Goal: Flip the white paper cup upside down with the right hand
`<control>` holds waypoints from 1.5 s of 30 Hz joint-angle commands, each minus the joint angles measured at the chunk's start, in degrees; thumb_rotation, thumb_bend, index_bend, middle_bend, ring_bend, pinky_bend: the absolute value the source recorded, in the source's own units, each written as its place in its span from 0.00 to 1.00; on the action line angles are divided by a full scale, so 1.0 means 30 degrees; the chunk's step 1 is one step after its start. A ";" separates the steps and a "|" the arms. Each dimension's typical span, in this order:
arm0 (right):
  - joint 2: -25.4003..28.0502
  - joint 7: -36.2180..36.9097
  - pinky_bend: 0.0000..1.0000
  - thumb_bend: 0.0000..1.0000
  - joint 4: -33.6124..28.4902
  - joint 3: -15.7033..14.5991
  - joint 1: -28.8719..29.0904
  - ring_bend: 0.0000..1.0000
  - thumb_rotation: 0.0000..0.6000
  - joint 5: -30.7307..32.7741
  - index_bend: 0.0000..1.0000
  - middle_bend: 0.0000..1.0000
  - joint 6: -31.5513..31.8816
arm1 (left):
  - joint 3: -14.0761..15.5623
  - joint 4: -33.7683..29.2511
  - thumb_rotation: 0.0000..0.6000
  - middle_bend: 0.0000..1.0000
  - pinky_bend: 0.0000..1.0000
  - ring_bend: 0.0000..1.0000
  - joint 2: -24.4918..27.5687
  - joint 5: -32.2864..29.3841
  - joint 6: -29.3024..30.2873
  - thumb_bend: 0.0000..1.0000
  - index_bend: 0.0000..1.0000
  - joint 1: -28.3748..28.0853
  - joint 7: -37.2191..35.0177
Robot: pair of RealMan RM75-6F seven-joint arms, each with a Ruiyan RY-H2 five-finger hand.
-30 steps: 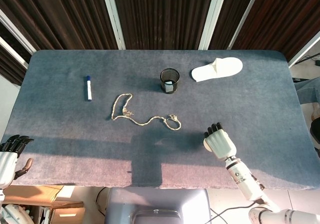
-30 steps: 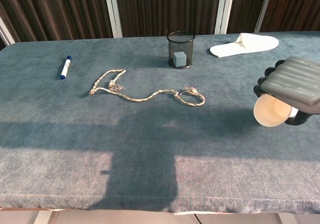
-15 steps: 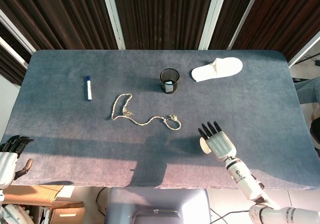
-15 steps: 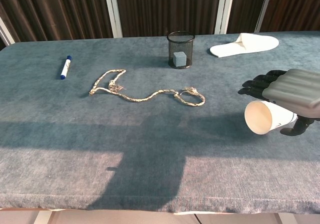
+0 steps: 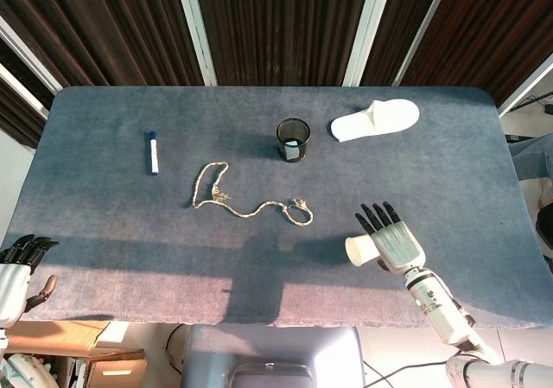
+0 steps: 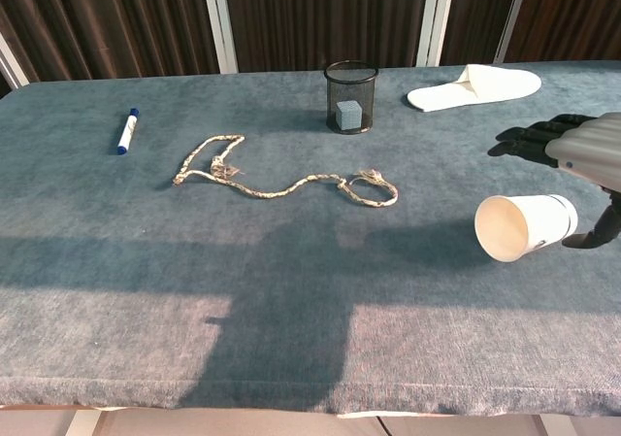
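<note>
The white paper cup (image 5: 361,250) (image 6: 524,227) lies on its side on the blue table, near the front right, its open mouth facing left. My right hand (image 5: 397,243) (image 6: 582,150) hovers over its closed end with the fingers stretched out and spread above it. Only the thumb (image 6: 594,230) reaches down beside the cup's base, and the fingers do not wrap it. My left hand (image 5: 15,271) hangs off the table's front left corner, holding nothing; the chest view does not show it.
A black mesh pen holder (image 5: 293,139) (image 6: 350,96) with a grey cube inside stands at mid-back. A white slipper (image 5: 376,118) (image 6: 475,84) lies behind the right hand. A knotted rope (image 5: 251,200) (image 6: 281,179) sprawls at centre, and a blue marker (image 5: 153,152) (image 6: 127,130) at left.
The right hand's fingers uncurled from the cup and the hand drew back to the right. The cup went from gripped under the palm to lying on its side. The left hand stayed still.
</note>
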 commanded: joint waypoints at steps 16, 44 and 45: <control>-0.0271 0.6941 0.40 0.34 0.3841 -0.0457 0.0367 0.25 1.00 -0.1426 0.37 0.27 -0.1809 | 0.0015 -0.0033 1.00 0.24 0.34 0.17 0.0004 -0.0025 -0.0033 0.34 0.29 0.0017 0.0045; -0.2485 0.7588 0.57 0.59 0.7701 -0.0552 -0.0058 0.45 1.00 -0.4077 0.62 0.45 0.1778 | 0.0018 -0.0097 1.00 0.24 0.34 0.17 0.0031 0.0018 0.0030 0.34 0.29 0.0053 0.0061; -0.2598 0.6794 0.57 0.59 0.7976 -0.0539 -0.0139 0.46 1.00 -0.4588 0.63 0.46 0.2649 | 0.0014 -0.0096 1.00 0.24 0.34 0.17 0.0034 0.0009 0.0042 0.34 0.29 0.0063 0.0045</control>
